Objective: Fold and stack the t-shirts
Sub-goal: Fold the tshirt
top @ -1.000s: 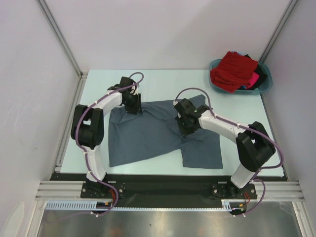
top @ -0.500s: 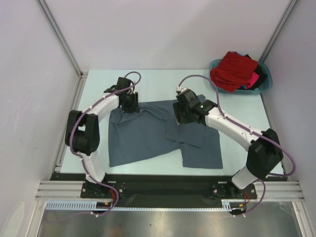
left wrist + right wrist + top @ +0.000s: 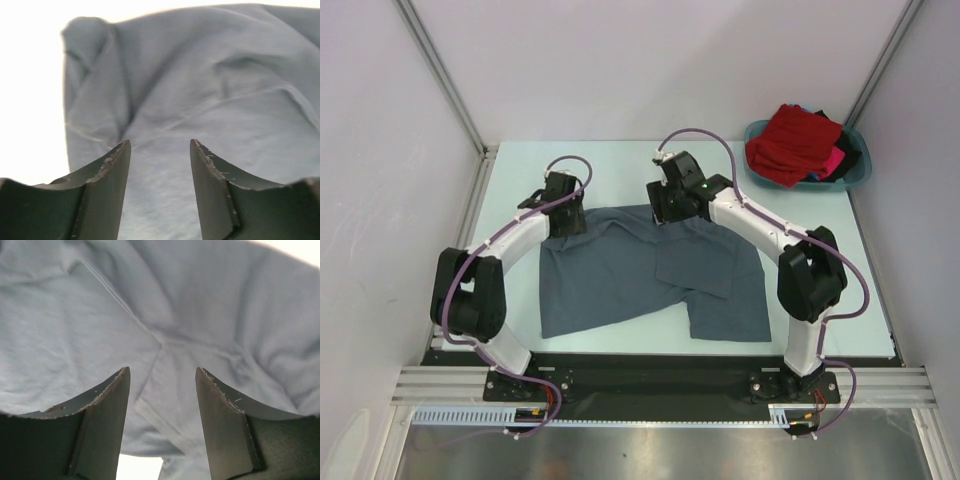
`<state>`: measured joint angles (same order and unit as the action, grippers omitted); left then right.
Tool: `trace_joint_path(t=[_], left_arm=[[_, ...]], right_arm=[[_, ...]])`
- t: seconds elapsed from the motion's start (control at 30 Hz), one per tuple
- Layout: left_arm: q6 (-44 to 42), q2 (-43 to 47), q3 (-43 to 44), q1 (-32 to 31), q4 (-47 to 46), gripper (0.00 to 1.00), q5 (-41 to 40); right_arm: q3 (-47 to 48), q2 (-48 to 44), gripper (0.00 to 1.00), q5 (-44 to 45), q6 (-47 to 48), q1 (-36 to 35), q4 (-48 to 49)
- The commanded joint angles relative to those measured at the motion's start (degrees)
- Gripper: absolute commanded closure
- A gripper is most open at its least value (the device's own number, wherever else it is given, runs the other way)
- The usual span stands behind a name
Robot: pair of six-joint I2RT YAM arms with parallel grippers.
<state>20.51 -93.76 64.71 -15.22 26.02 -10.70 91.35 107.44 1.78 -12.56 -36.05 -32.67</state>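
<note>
Top external view: we see the grey t-shirt lying rumpled mid-bench, one flap folded over on its right side.
Free room: bare bench runs along the far edge and down both side edges.
Left tool: over the shirt's far-left part, fingers apart, clamping nothing.
Right tool: over the shirt's far side, fingers apart, clamping nothing.
Surroundings: pale bench, white walls.
Teal basin: far right corner, holding a red shirt, pink shirt and dark shirt.
</note>
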Motion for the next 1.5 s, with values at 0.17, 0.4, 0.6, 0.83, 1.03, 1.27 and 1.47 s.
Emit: trace_joint_path(t=[0.17, 0.4, 0.6, 0.83, 1.03, 1.27, 1.47], left_arm=[[2.4, -3.8, 4.6, 0.4, -1.8, 0.36, -12.7], [3.0, -12.1, 11.4, 2.2, 0.3, 0.36, -11.6], [3.2, -15.6, 13.5, 4.1, 0.7, 0.37, -12.1], [3.3, -18.0, 15.5, 6.1, 1.6, 0.38, -12.2], [3.3, -20.3, 16.7, 7.7, 1.9, 0.46, -10.1], [3.3, -20.1, 15.0, 8.6, 1.3, 0.89, -8.3], [3.7, -16.0, 13.5, 9.2, 1.1, 1.0, -8.4]], right_arm=[[4.6, 0.8, 0.4, -4.8, 2.3, 2.6, 1.2], [3.0, 0.5, 0.41, -5.5, 2.8, 3.9, 1.1], [2.2, 0.5, 0.42, -6.8, 2.8, 5.2, 1.6], [1.9, 1.0, 0.43, -7.8, 3.0, 5.9, 1.5], [1.4, 0.8, 0.44, -7.4, 3.1, 6.3, 1.3], [0.9, 0.4, 0.44, -7.3, 3.0, 6.8, 1.3], [0.6, 0.1, 0.45, -7.6, 2.9, 6.8, 1.3]])
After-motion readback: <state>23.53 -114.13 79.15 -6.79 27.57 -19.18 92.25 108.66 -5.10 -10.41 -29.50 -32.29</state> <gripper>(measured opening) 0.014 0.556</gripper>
